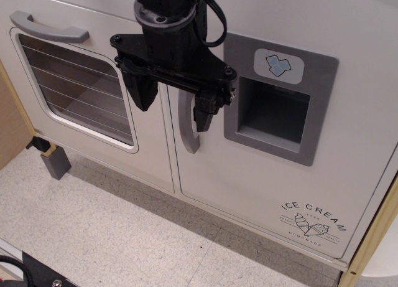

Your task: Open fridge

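Black gripper (174,103) jaws spread wide, holding nothing, right finger (204,116) overlapping curved grey handle (186,128), white fridge (261,175) door closed at right, oven door (81,88) at left, speckled floor (112,231) below

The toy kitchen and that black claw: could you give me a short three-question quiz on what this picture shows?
1. True or false: the fridge door is swung wide open.
2. Which is nearest the gripper? A) the curved fridge handle B) the oven handle C) the ICE CREAM logo
3. Fill in: the blue-marked badge sits directly ____ the dispenser recess.

Key:
1. False; it looks shut.
2. A; its fingers are spread on either side of it.
3. above
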Robot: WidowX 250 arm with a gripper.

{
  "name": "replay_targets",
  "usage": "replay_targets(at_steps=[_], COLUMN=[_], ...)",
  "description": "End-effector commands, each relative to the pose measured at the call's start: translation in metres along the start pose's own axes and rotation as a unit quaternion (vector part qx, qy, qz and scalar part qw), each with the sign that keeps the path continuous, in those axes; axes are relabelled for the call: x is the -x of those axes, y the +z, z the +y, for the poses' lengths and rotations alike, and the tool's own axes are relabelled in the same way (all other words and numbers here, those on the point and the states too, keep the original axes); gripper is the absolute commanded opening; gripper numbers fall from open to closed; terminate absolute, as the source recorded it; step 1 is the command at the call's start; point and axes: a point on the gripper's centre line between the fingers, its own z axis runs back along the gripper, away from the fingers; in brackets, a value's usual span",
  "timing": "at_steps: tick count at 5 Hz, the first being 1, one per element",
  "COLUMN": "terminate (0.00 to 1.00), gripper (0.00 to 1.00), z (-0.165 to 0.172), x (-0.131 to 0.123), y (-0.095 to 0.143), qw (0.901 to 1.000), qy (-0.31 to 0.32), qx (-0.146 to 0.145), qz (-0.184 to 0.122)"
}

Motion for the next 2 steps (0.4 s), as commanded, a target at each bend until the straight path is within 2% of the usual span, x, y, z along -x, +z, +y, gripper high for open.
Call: replay_targets(at_steps=[1,2], terminate=[0.00,0.00], gripper=[1.00,1.00], z=[0.000,0.022], x=[0.000,-0.014], y=[0.000,-0.028], qw=[1.0000,0.9994], qy=[0.000,-0.007], qx=[0.000,-0.022], qz=[0.000,-0.025])
